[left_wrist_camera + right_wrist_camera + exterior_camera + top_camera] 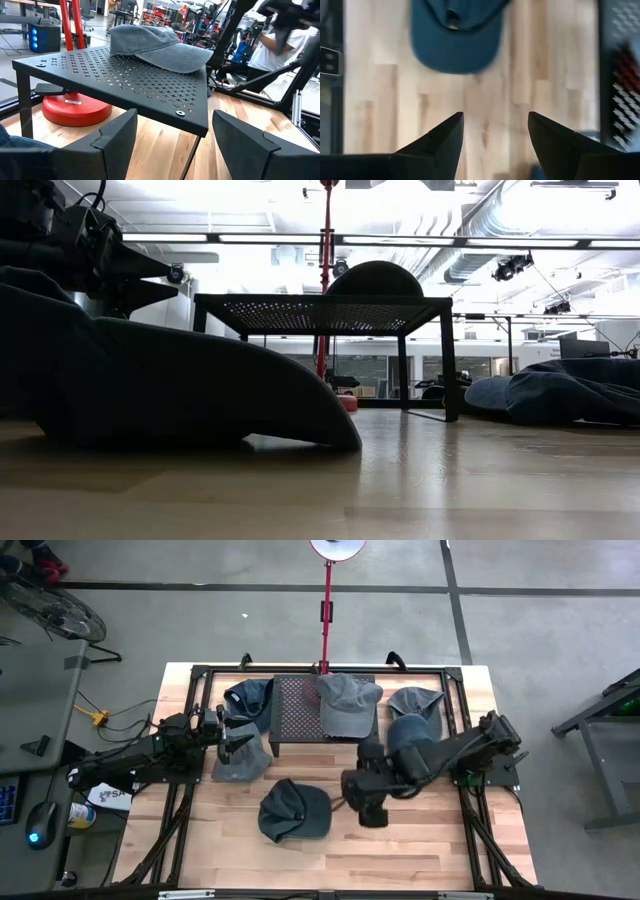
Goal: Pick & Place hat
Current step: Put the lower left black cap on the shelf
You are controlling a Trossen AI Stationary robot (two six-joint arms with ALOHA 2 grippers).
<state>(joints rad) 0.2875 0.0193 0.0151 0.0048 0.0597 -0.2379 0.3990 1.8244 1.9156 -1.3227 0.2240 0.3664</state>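
Your pale wooden desk [400, 850] is carrying a black perforated metal stand [295, 710], where one grey-blue denim cap [348, 703] is already resting. Several caps are waiting around it; the dark blue cap [292, 810] lying near the desk's front looks the likeliest next pick. The right tool [362, 802] is hovering just beside that cap, fingers spread and empty. The left tool [232, 732] is facing the stand, likewise spread and holding nothing.

Counter [420, 850]: pale wood planks, smooth, faint sheen.
Stand [125, 80]: matt black perforated metal, before the left claw [172, 145].
Hat [157, 45]: grey washed cloth.
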